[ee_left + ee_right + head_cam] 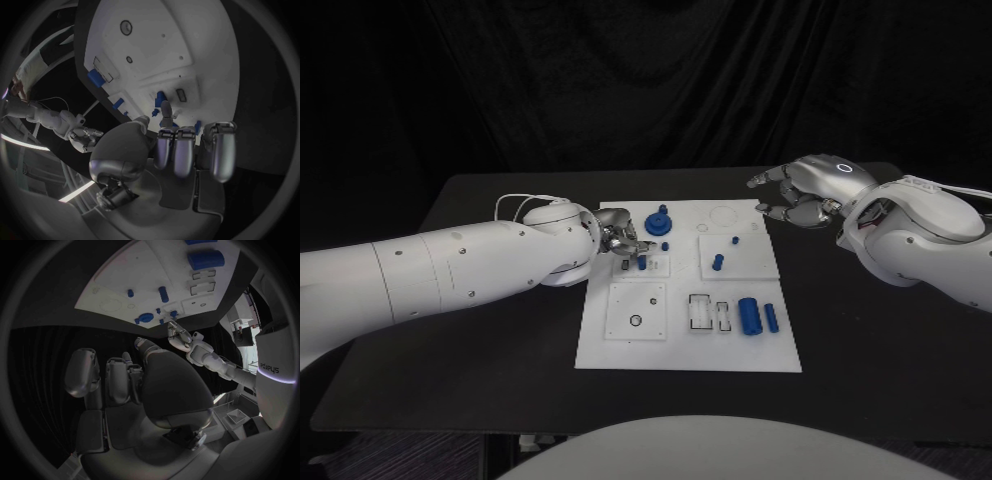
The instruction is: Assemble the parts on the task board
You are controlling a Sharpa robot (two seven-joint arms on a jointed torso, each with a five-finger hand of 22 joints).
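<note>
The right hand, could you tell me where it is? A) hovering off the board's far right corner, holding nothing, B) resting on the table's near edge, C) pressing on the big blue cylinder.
A: the right hand hangs beside the white board's far right corner, nothing in it.
</note>
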